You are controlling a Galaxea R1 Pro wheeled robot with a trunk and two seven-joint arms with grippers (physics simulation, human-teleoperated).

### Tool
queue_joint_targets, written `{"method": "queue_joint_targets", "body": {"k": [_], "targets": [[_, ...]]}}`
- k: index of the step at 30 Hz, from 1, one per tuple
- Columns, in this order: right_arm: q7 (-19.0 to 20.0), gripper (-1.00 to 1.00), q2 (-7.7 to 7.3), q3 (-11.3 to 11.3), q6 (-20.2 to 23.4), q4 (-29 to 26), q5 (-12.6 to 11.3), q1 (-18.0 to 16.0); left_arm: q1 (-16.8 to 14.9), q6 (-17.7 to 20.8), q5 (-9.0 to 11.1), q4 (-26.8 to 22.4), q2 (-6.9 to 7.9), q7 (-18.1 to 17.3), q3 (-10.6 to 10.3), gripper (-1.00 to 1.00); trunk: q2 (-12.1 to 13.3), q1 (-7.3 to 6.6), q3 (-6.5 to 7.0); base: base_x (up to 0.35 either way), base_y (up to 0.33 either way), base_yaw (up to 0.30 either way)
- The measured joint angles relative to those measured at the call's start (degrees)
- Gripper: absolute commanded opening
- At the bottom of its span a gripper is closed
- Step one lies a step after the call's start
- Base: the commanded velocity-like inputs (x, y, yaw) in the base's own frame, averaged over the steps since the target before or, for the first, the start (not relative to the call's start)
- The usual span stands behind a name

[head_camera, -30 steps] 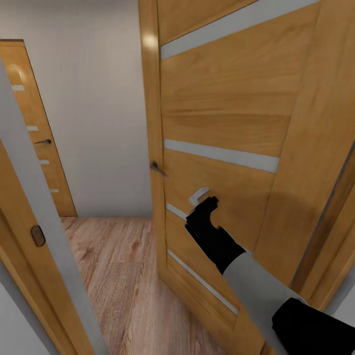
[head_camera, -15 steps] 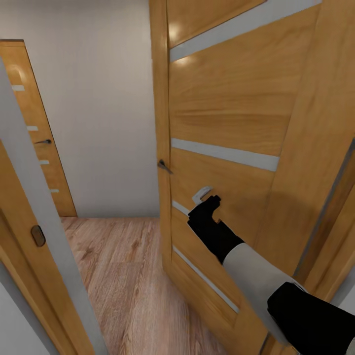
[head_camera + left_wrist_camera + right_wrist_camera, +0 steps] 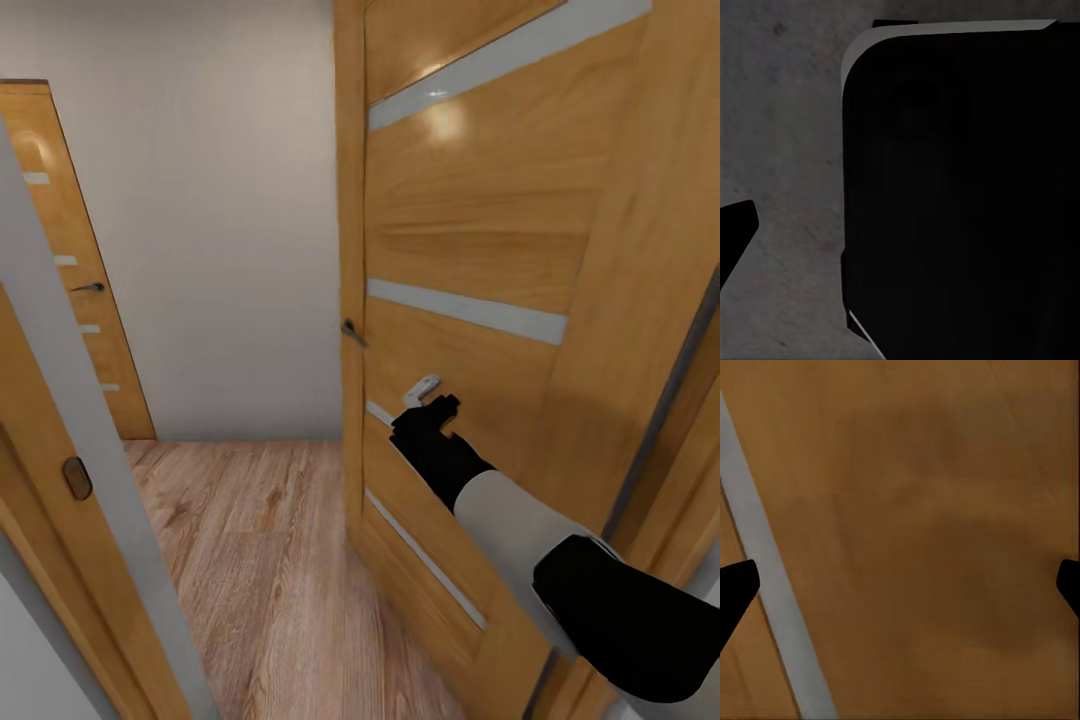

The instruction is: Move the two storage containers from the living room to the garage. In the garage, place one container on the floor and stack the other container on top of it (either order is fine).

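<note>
Storage containers: neither in sight here, so their whereabouts cannot be told from these views. Robot is in transit at a doorway.

Head view: a wooden door (image 3: 480, 260) with pale grey inlay strips stands partly open, its edge toward the camera, a dark lever handle (image 3: 352, 331) on that edge. The right gripper (image 3: 432, 392) is extended against the door face, just below and beside the handle, fingertips at or touching the panel. Beyond the opening lies a light wood-plank floor (image 3: 250, 540), a plain white wall (image 3: 210, 220), and a second wooden door (image 3: 65, 270), closed, with its own handle. A door frame (image 3: 70, 440) with a latch plate stands close on the left.

Right wrist view: door panel very near, one grey strip crossing it; the two dark fingertips (image 3: 735, 589) sit at opposite margins, so the jaws are spread wide and hold nothing.

Left wrist view: dark grey mottled surface with a large black rounded body in front. The left gripper's spread cannot be told from it.

Step in hand, as judged: pushing the door aside to clear a passage. Next move calls for swinging the door wider, then driving the base through without clipping the frame.
</note>
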Motion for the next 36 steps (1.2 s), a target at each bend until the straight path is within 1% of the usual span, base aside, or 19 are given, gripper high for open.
{"method": "queue_joint_targets", "body": {"k": [1,2,5,7,29,33,36], "targets": [[-0.88,1.0,0.0,0.1,-1.49,2.11,-2.45,-1.17,-0.01,0.0,0.0,0.01,0.02,0.0,-0.01,1.0,0.0,0.0,0.0,0.0,0.0,0.0],[-1.42,1.0,0.0,-0.04,-1.55,2.84,-2.53,-1.38,0.01,0.0,0.0,-0.01,0.01,0.0,0.01,1.0,0.0,0.0,0.0,0.0,0.0,0.0],[-3.32,1.0,0.0,0.02,-2.83,3.68,-5.41,-1.88,-0.02,0.0,0.0,0.02,0.01,0.0,-0.01,1.0,0.0,0.0,0.0,0.0,0.0,0.0],[-3.95,1.0,0.0,-0.01,-3.13,3.72,-6.29,-2.0,-0.02,0.0,0.0,0.02,-0.01,0.0,-0.02,1.0,0.0,0.0,0.0,0.0,0.0,0.0],[-4.61,1.0,0.0,0.07,-2.78,4.16,-5.57,-2.08,-0.01,-0.08,0.0,0.01,0.03,0.0,-0.01,1.0,-0.01,0.0,0.0,0.0,0.0,0.0],[-4.84,1.0,0.0,0.09,-2.48,4.12,-5.7,-2.07,-0.01,-0.08,0.0,0.02,0.04,0.0,-0.01,1.0,0.0,0.0,0.0,0.0,0.0,0.0],[-5.82,1.0,0.0,0.14,-2.58,3.95,-6.66,-2.07,-0.02,-0.09,-0.05,0.02,0.04,0.0,-0.02,1.0,0.0,0.0,0.0,0.0,0.0,0.0]]}}
